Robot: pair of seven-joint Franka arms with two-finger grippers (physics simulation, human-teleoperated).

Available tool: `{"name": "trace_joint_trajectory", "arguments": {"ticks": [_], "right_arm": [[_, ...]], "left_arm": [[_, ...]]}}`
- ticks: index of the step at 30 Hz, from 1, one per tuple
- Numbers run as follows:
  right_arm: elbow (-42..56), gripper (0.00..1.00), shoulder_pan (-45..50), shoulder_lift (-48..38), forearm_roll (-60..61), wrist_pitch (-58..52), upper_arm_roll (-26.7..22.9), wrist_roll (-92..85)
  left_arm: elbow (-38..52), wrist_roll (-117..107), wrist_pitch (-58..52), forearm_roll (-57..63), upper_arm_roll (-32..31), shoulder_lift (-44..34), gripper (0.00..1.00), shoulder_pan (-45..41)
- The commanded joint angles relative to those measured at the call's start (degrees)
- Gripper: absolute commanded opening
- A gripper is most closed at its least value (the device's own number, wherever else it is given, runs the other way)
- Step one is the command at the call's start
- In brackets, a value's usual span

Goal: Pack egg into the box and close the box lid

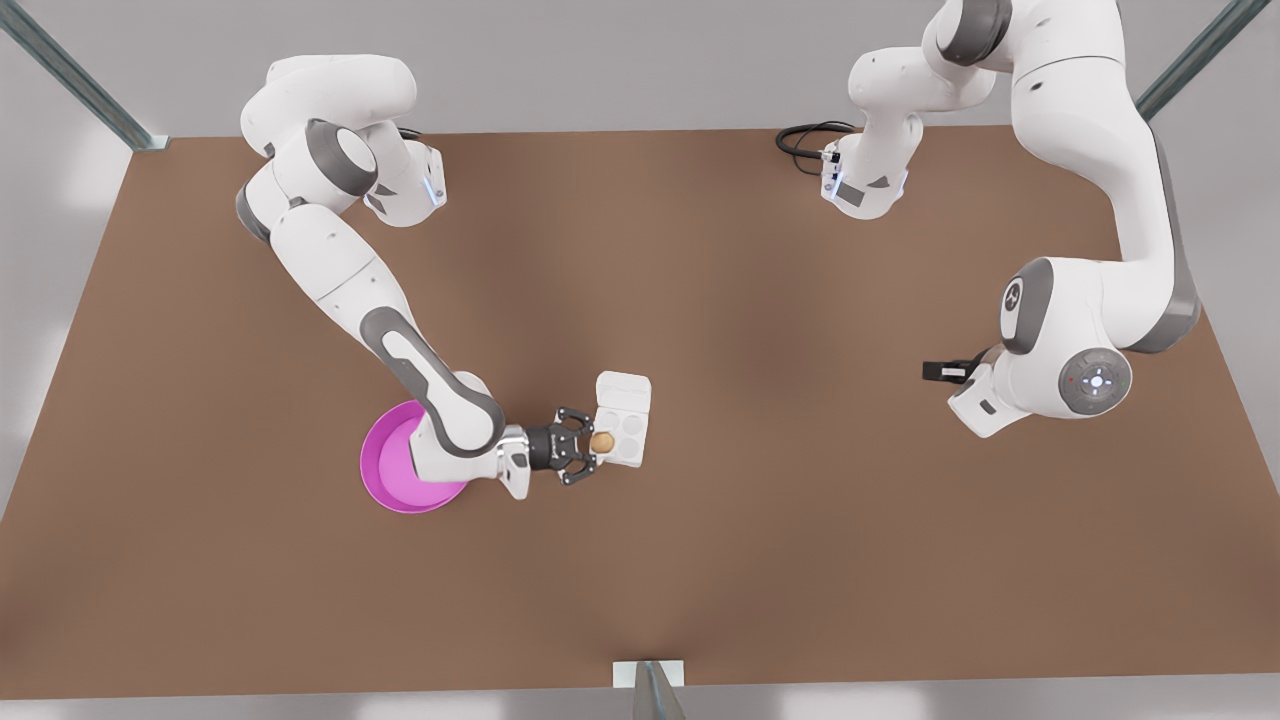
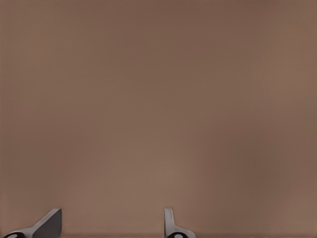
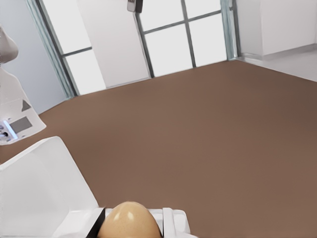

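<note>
- Right gripper (image 1: pixel 597 443) over the box (image 1: pixel 622 432), fingers clamped on the egg (image 1: pixel 602 441).
- Box lid (image 1: pixel 623 387) open, arm hiding part of the pink dish (image 1: pixel 385 470).
- Left gripper (image 1: pixel 935 371) waiting far from the box, fingers (image 2: pixel 49 224) apart, tips in view.

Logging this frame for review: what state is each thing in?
egg: held over the box's near cups, not yet released.
box: open on the table.
box lid: folded back.
right gripper: shut on the egg.
left gripper: open, waiting over bare table.
pink dish: empty.
</note>
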Motion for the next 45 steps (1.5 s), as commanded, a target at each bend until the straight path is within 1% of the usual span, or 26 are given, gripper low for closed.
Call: {"name": "trace_joint_trajectory", "arguments": {"ticks": [1, 4, 5, 6, 7, 14, 15, 16, 17, 19, 20, 21, 22, 23, 24, 25, 27, 29, 30, 31, 32, 33, 34, 36, 41, 45], "right_arm": [[-0.5, 0.54, 0.0, -0.1, 0.4, -0.1, 0.0, -10.6], [-0.5, 0.54, -0.1, 0.0, 0.4, -0.1, 0.0, -10.9], [-0.5, 0.82, -0.2, 0.0, 1.0, -0.1, 0.0, -10.7], [-0.5, 0.93, -0.1, 0.0, 1.7, -0.1, 0.0, -10.7], [-0.6, 1.00, -0.1, 0.0, 2.0, -0.1, 0.0, -10.7], [-0.5, 1.00, -1.5, -0.2, 2.0, -1.0, 0.0, -10.3], [0.0, 1.00, -2.3, -0.5, 2.0, -1.0, -0.1, -9.6], [2.5, 1.00, -2.6, -1.4, 1.8, -1.0, -0.7, -7.2], [5.1, 1.00, -3.1, -1.8, 1.4, -0.9, -1.5, -2.7], [6.7, 1.00, -5.3, -5.4, 1.3, -0.3, -4.8, 8.5], [6.2, 1.00, -5.0, -9.1, 0.4, 3.1, -8.8, 24.4], [5.6, 1.00, -5.0, -11.4, -18.8, 2.1, -11.4, 47.4], [6.0, 1.00, -6.6, -12.3, -43.5, -6.3, -13.3, 67.2], [6.0, 1.00, -8.3, -14.7, -60.4, -17.2, -13.9, 81.8], [6.2, 1.00, -8.3, -19.5, -74.1, -26.2, -14.7, 95.6], [6.0, 1.00, -8.1, -26.2, -80.9, -33.2, -14.6, 106.6], [3.1, 1.00, -8.0, -37.8, -80.9, -37.5, -14.4, 110.2], [-0.9, 1.00, -8.0, -45.1, -78.0, -40.7, -14.1, 116.0], [-4.6, 1.00, -8.1, -49.1, -75.2, -40.8, -13.9, 116.9], [-10.5, 1.00, -8.4, -53.1, -74.2, -36.7, -14.2, 116.9], [-13.5, 1.00, -8.4, -56.6, -71.5, -35.1, -14.6, 117.0], [-12.0, 1.00, -8.9, -57.5, -71.3, -36.7, -15.8, 116.7], [-10.4, 1.00, -9.0, -56.8, -71.5, -37.7, -16.1, 116.8], [-2.3, 1.00, -9.8, -56.1, -71.4, -39.0, -18.6, 116.3], [-1.7, 1.00, -9.7, -54.1, -72.0, -38.7, -19.0, 115.8], [-1.7, 1.00, -9.7, -54.0, -72.0, -38.7, -19.0, 115.8]], "left_arm": [[0.0, 0.0, 0.0, 0.1, 0.0, -0.1, 1.00, 0.0], [0.6, 0.1, -0.1, 0.1, -0.1, -0.1, 1.00, 0.0], [0.6, 0.1, -0.1, 0.1, -0.1, -0.1, 1.00, 0.0], [0.6, 0.1, 0.0, 0.1, 0.0, 0.0, 1.00, 0.0], [0.6, 0.1, 0.0, 0.2, 0.0, 0.2, 1.00, 0.0], [0.6, 0.1, 0.0, 0.1, -0.1, 0.4, 1.00, 0.3], [0.6, -0.3, 0.1, -0.6, -0.3, 0.4, 0.96, 0.0], [0.8, -0.3, 0.0, -3.1, -0.3, 0.4, 0.45, -0.1], [0.8, -0.3, -0.3, -3.8, -1.1, 0.0, 0.21, -0.3], [0.7, -0.7, -0.6, -3.3, -5.2, -0.1, 0.21, -0.4], [0.6, -5.6, -0.9, -3.3, -8.4, -0.1, 0.21, -0.4], [0.4, -11.4, -1.7, -3.2, -12.3, -0.1, 0.21, -0.4], [0.1, -17.9, -1.9, -3.2, -16.3, 0.1, 0.21, -0.7], [-4.8, -23.5, 2.7, -2.4, -20.1, -1.2, 0.21, -1.6], [-5.4, -26.9, 4.8, -3.4, -24.7, -1.4, 0.21, -0.2], [-5.9, -34.7, 8.5, -3.6, -27.7, -0.9, 0.21, -0.6], [-7.9, -43.6, 14.2, -6.8, -32.8, -0.7, 0.21, -1.6], [-7.7, -47.9, 16.8, -9.2, -32.6, 1.8, 0.21, -6.6], [-7.1, -52.3, 18.1, -9.5, -26.5, 3.5, 0.21, -15.0], [-7.4, -54.4, 19.8, -10.2, -22.5, 3.5, 0.21, -20.0], [-7.5, -59.7, 23.0, -10.2, -22.4, 5.0, 0.21, -22.1], [-7.4, -61.3, 29.5, -10.2, -22.3, 7.8, 0.21, -23.4], [-7.3, -61.4, 32.0, -10.0, -21.5, 8.6, 0.21, -24.0], [-7.3, -61.4, 38.8, -9.8, -20.9, 10.7, 0.21, -24.4], [-5.5, -66.0, 42.4, -6.8, -19.2, 14.9, 0.21, -27.2], [-4.6, -62.6, 43.9, -4.6, -18.7, 16.9, 0.21, -26.7]]}}
